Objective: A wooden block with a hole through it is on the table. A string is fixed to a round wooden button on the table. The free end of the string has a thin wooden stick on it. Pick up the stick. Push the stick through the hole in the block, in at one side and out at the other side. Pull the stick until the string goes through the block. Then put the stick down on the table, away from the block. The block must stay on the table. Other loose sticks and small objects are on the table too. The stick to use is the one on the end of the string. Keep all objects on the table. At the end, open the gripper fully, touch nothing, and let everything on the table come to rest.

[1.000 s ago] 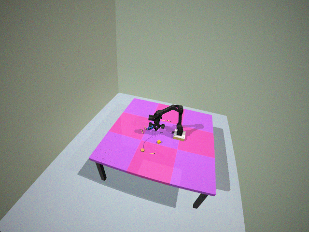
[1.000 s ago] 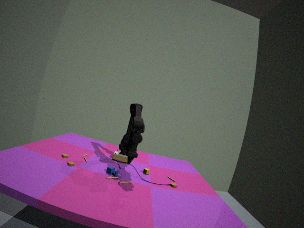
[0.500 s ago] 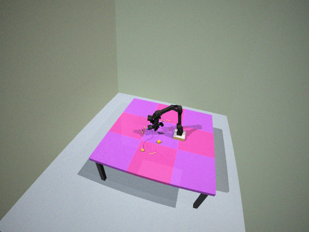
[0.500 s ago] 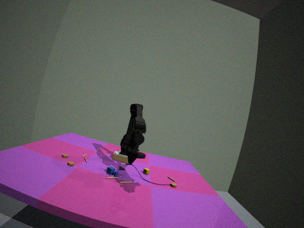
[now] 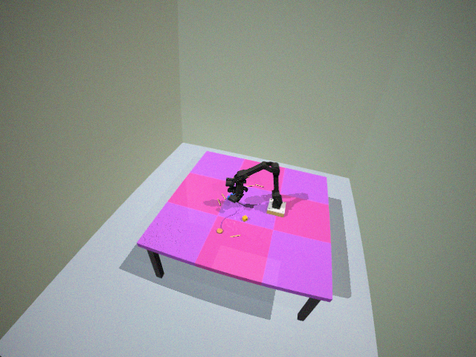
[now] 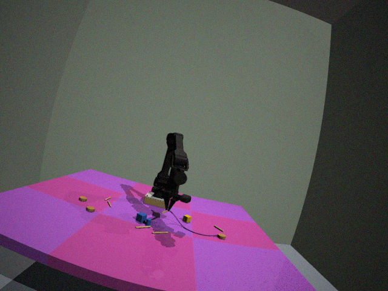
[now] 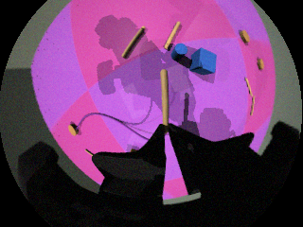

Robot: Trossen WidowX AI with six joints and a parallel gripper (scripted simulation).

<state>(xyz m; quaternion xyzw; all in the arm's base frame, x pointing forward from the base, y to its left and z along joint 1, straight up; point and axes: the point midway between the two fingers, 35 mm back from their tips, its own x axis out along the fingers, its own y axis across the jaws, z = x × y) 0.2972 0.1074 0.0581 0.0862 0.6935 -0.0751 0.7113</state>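
Note:
My gripper [image 6: 168, 210] [image 7: 166, 127] is shut on the wooden stick [image 6: 164, 211] [image 7: 164, 96] near one end, above the table. The stick's free end points away from the fingers, towards the blue things in the wrist view. The dark string [image 6: 200, 234] [image 7: 99, 113] runs slack from the fingers to the round wooden button [image 5: 219, 230] [image 6: 221, 236] [image 7: 73, 129]. The small yellow block [image 5: 245, 218] [image 6: 187, 218] stands on the table, apart from the gripper; a dark spot like a hole shows in one face. In the wrist view the fingers mostly hide it.
A blue cube [image 6: 141, 217] [image 7: 204, 61] and blue cylinder [image 6: 148, 221] [image 7: 179, 51] stand close together, with loose sticks [image 6: 142, 227] [image 6: 160, 232] nearby. Another stick [image 5: 234, 236] [image 6: 218, 228] lies near the button. Two more buttons [image 6: 82, 199] [image 6: 90, 208] lie farther off. The arm's base [image 5: 276, 208] stands behind.

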